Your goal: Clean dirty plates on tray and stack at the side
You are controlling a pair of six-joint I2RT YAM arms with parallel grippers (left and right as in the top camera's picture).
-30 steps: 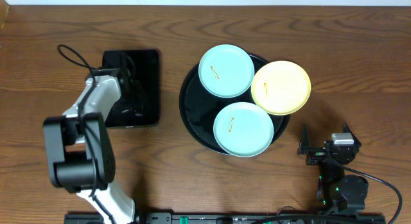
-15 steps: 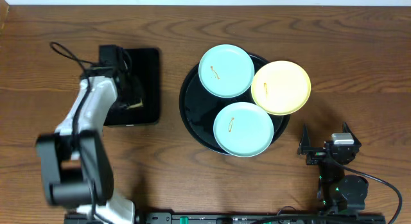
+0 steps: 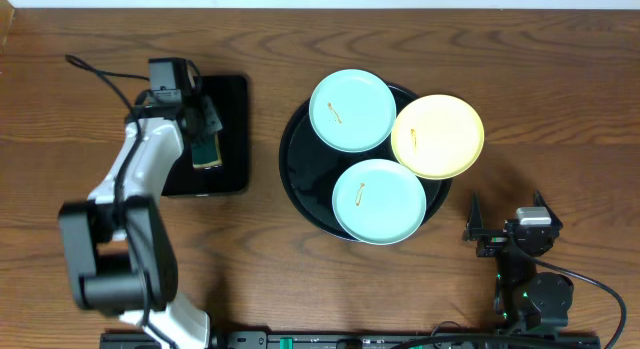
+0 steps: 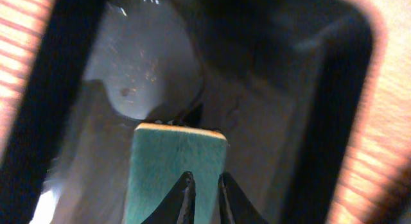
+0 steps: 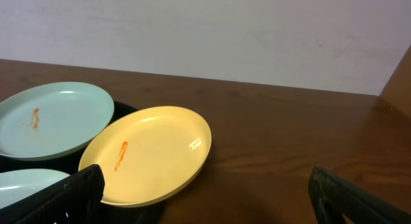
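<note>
At the near edge, at about 4 o'clock from the round black tray (image 3: 296, 164), the right gripper (image 3: 508, 229) sits well above the tabletop (image 3: 560, 89) with its fingers spread wide and nothing between them. In its wrist view the gripper (image 5: 205, 195) points toward the plates, one dark finger (image 5: 67, 195) at each lower corner.

Next out is the near blue plate (image 3: 379, 200), at about 6 o'clock on the round tray, its near edge hanging over the rim. A short orange streak marks its middle.

Beyond it, at about 2 o'clock, the yellow plate (image 3: 437, 137) lies half off the tray, overhanging the rim toward the right. The right wrist view shows this yellow plate (image 5: 151, 156) with an orange smear left of centre.

Level with it, at 9 o'clock and well apart from the round tray, the left gripper (image 3: 205, 129) is over the rectangular black tray (image 3: 232, 99). Its wrist view shows the left gripper (image 4: 204, 193) nearly closed above a green block (image 4: 176, 163) with a pale tan far edge; whether the block touches the glossy tray floor cannot be told.

Farthest, at 12 o'clock on the round tray, lies the far blue plate (image 3: 352, 110), with an orange mark, its right edge meeting the yellow plate.
</note>
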